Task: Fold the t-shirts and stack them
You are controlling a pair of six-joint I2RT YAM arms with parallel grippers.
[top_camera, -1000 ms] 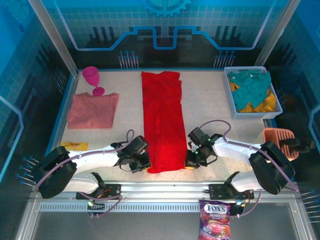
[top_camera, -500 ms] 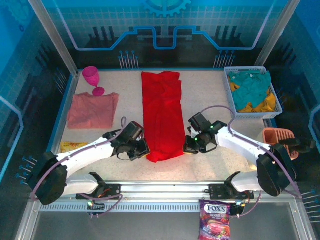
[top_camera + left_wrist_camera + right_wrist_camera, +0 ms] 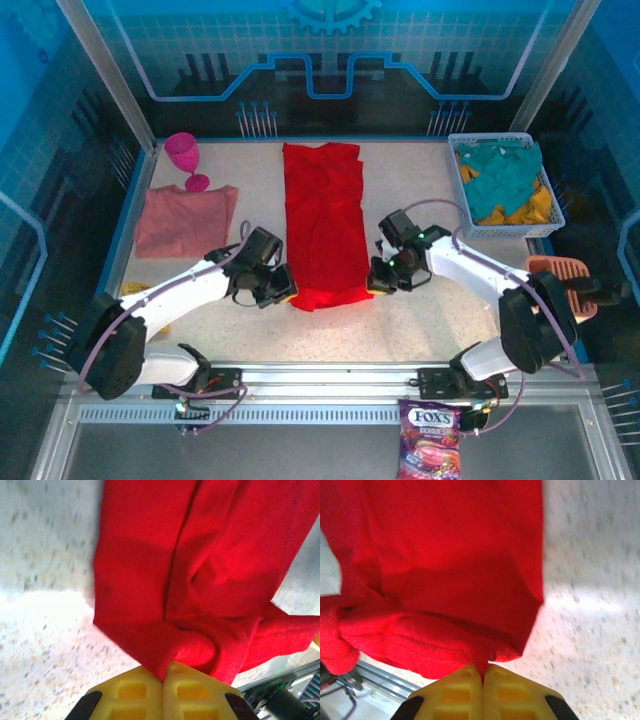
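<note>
the near hem of the red t-shirt (image 3: pixel 322 215) is best carried toward the far end with both corners kept level and at one pace, so that the fold lands square. the left gripper (image 3: pixel 164 672) is pinched on the hem's left corner, the right gripper (image 3: pixel 483 669) on its right corner. the shirt runs straight ahead of the fingertips, bunched just beyond them; whether every layer is caught cannot be told. the salmon-pink t-shirt (image 3: pixel 185 220) lies well apart, left of the left fingers.

Overhead; wrists close on red t-shirt (image 3: pixel 322 225)
</note>
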